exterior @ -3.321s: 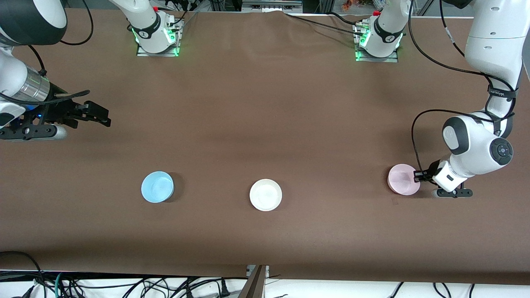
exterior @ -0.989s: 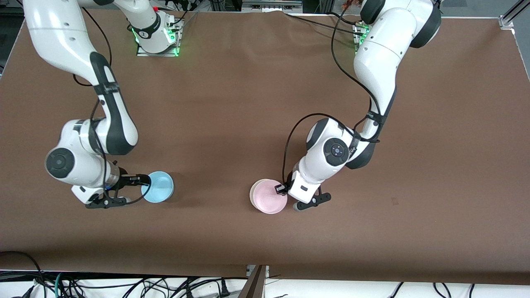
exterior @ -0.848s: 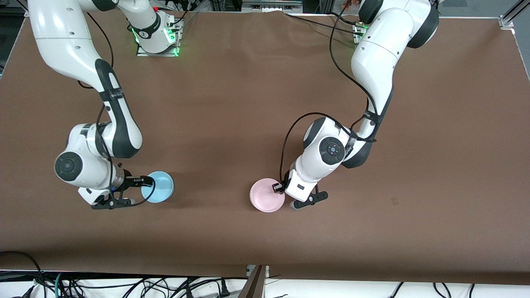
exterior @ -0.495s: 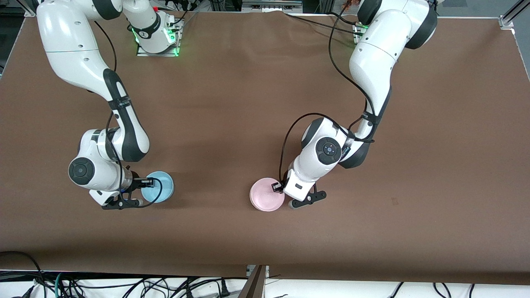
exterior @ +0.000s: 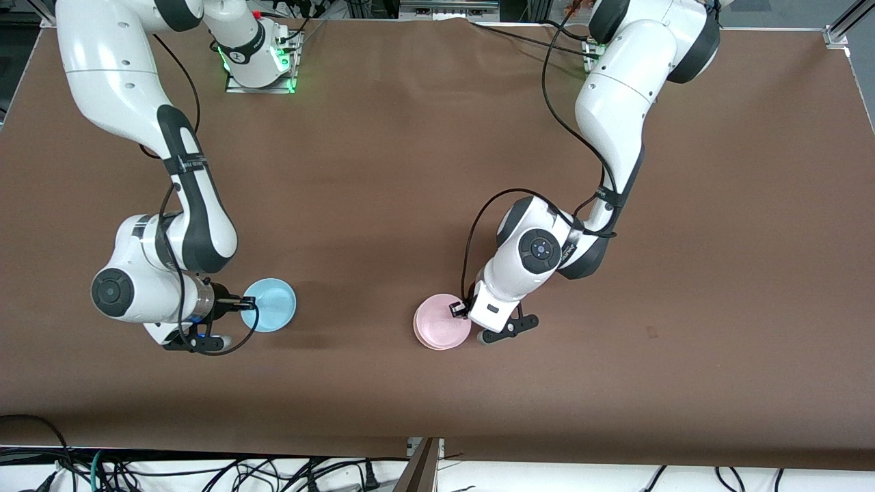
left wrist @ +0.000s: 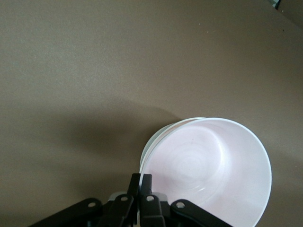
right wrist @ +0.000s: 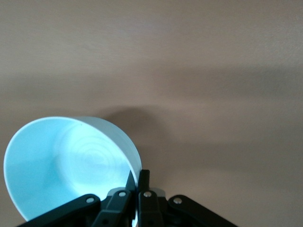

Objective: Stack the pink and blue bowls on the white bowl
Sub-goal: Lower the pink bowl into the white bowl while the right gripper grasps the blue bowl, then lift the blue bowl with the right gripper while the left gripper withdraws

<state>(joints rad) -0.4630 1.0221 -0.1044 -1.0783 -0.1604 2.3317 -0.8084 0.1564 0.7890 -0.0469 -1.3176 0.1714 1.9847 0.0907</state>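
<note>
Nesting the pink bowl (exterior: 441, 331) into the white bowl (left wrist: 163, 135) is the step in hand: the left gripper (exterior: 459, 310) is pinching the pink bowl's rim with its fingers clamped together on it, at the middle of the table's near part. In the left wrist view the pink bowl is sitting inside the white one, of which only a thin crescent of rim is showing at one edge, so the pink bowl looks seated or almost seated. Neither bowl is holding anything else.

Meanwhile the right gripper (exterior: 240, 301) is gripping the blue bowl (exterior: 271, 313) by its rim, fingers shut on the wall, toward the right arm's end of the table and well apart from the stack. The blue bowl is tilting in the right wrist view and casting a shadow on the brown table (exterior: 424, 178), so it is probably just lifting clear. It is empty too.

Judging from this, the next move is calling for the left gripper to be letting go and drawing away from the stack, making room, and then for the right arm to be carrying the blue bowl over the pink one and lowering it level, so that it is dropping in squarely rather than catching a rim
</note>
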